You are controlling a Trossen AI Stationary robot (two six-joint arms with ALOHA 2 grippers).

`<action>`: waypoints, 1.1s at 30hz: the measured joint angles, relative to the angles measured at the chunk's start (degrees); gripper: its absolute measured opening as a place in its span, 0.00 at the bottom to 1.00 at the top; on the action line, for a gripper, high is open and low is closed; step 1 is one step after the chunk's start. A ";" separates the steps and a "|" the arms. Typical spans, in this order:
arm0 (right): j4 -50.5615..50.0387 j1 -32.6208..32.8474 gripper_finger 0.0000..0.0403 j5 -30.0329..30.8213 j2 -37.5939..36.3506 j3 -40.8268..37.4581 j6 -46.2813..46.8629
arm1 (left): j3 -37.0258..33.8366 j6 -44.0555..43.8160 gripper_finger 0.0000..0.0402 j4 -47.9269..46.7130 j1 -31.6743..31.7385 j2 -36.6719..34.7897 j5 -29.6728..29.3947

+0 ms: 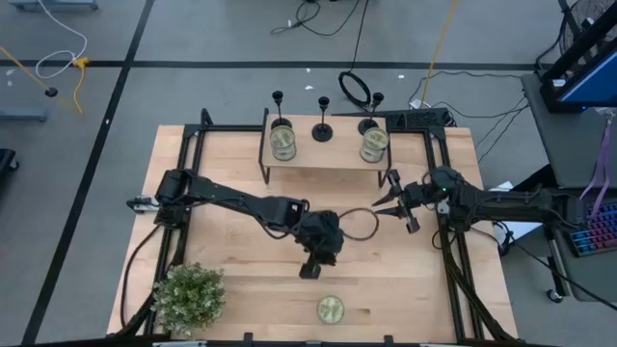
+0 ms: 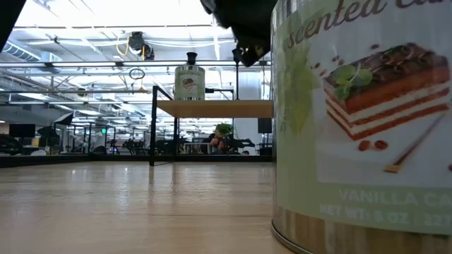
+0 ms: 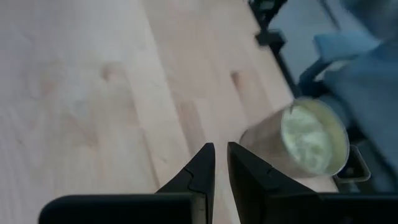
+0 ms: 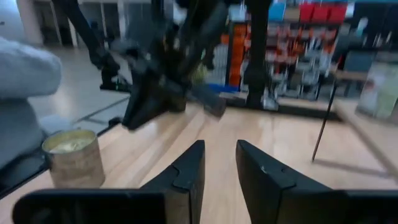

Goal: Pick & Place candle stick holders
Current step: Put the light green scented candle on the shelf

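Left hand [image 1: 310, 269] hangs over the near middle of the worktop [image 1: 222, 241], its fingers nearly closed with only a slit between them and nothing held. Just nearer stands a candle jar [image 1: 331, 308], and a small plant [image 1: 189, 295] sits at the near left corner. Right hand [image 1: 397, 200] hovers farther back on the right, fingers slightly apart and empty. Beyond both, a low wooden shelf [image 1: 325, 154] carries two more candle jars [image 1: 282, 143]. All three candle stick holders [image 1: 323, 130] stand upright along its far edge, one at each end and one in the middle, none gripped. Judging by this, either placing is finished or nothing is begun; I cannot tell which.
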 joint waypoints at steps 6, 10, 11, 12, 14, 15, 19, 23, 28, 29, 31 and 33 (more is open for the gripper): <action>5.25 0.98 0.19 0.00 0.17 -2.67 3.10 | -0.02 1.66 0.12 2.56 -4.66 2.09 -1.28; 5.23 2.61 0.17 1.86 0.59 -3.18 6.79 | -0.07 -3.03 0.12 5.21 -7.65 2.60 -3.69; 5.07 3.16 0.17 2.78 0.60 -3.34 7.51 | -0.03 -3.94 0.12 5.83 -8.29 2.51 -4.96; 4.98 3.77 0.17 2.99 0.61 -3.39 7.97 | 0.00 -4.49 0.12 5.97 -8.89 2.47 -6.44; 5.19 5.08 0.16 3.00 0.91 -3.35 8.83 | 0.00 -5.87 0.12 6.19 -10.30 2.46 -9.74; 5.10 5.79 0.16 3.03 0.92 -3.37 8.96 | 0.00 -6.63 0.12 6.24 -10.99 2.57 -11.28; 4.83 8.77 0.15 3.81 1.29 -3.35 8.96 | 0.00 -10.64 0.12 8.70 -13.18 4.30 -14.86; 4.27 12.58 0.15 8.27 2.33 -3.34 9.01 | -0.02 -14.78 0.12 11.17 -13.98 5.92 -14.85; 3.84 16.79 0.15 11.93 3.54 -3.28 8.92 | -0.02 -16.26 0.12 11.46 -14.32 7.32 -16.92; 3.87 17.35 0.15 12.03 3.56 -3.32 8.90 | -0.02 -16.78 0.12 10.86 -14.27 7.35 -17.54; 4.85 18.27 0.15 12.00 3.92 -3.29 8.86 | -0.02 -17.89 0.12 10.18 -13.95 7.34 -17.96; 4.96 18.89 0.15 11.99 3.93 -3.28 8.92 | -0.02 -18.55 0.12 9.53 -13.60 7.31 -18.21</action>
